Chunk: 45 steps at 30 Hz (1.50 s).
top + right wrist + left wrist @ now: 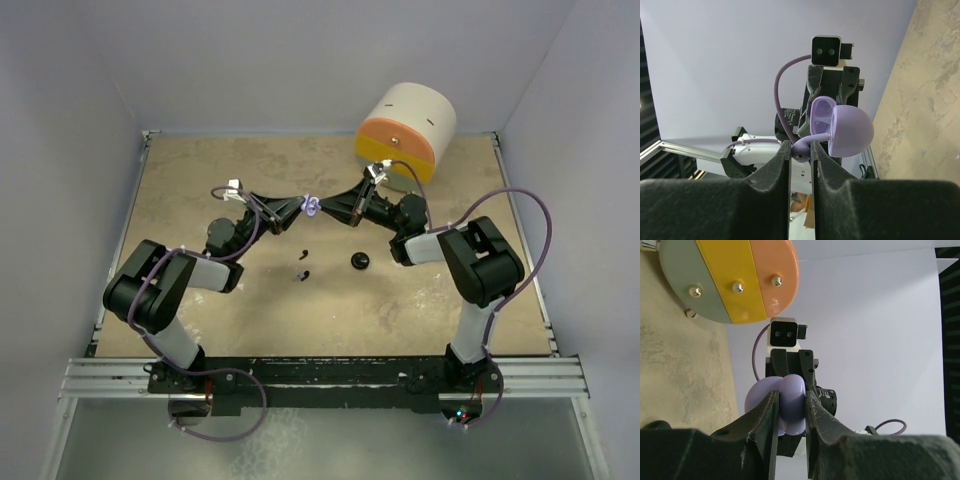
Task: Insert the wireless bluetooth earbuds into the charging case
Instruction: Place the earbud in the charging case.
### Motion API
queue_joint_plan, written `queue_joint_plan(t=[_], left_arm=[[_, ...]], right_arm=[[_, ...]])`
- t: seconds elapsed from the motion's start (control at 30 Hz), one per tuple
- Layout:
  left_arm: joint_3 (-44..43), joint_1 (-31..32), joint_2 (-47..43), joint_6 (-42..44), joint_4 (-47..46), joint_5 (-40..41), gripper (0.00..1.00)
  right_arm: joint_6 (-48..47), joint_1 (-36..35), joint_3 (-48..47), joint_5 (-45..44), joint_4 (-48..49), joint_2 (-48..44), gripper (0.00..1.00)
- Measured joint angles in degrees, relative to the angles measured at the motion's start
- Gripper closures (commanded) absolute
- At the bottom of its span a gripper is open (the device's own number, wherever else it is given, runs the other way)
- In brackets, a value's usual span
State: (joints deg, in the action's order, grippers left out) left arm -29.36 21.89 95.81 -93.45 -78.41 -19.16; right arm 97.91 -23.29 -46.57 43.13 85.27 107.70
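While your two arms meet above the middle of the tabletop (200,180), your left claw (791,399) is clamped on the charging case (760,396). The case is lavender, hinged open and held clear of the surface. Your right claw (800,148) is pinched together on a tiny lavender earbud (801,151) just beside the case's open mouth; you cannot tell whether the two touch. Down on the tabletop, two dark earbuds (303,252) lie near each other, with a black puck (360,261) near them on the right. A drum (405,130) lies on its side at the far edge.
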Motion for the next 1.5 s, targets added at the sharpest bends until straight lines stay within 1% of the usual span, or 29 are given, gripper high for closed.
queue_joint_plan(t=[0.27, 0.83, 1.27, 1.5], left_arm=[[0.26, 0.00, 0.00, 0.00, 0.55, -0.20, 1.00], [0.24, 0.04, 0.00, -0.04, 0.02, -0.72, 1.00], [0.24, 0.04, 0.00, -0.02, 0.15, -0.79, 1.00], [0.24, 0.04, 0.00, -0.02, 0.48, -0.81, 1.00]], right_arm=[[0.61, 0.11, 0.09, 0.00, 1.70, 1.81, 1.00], [0.68, 0.11, 0.22, 0.13, 2.03, 1.86, 1.00], [0.68, 0.11, 0.22, 0.15, 2.01, 1.86, 0.88], [0.68, 0.22, 0.35, 0.20, 1.99, 1.86, 0.84]])
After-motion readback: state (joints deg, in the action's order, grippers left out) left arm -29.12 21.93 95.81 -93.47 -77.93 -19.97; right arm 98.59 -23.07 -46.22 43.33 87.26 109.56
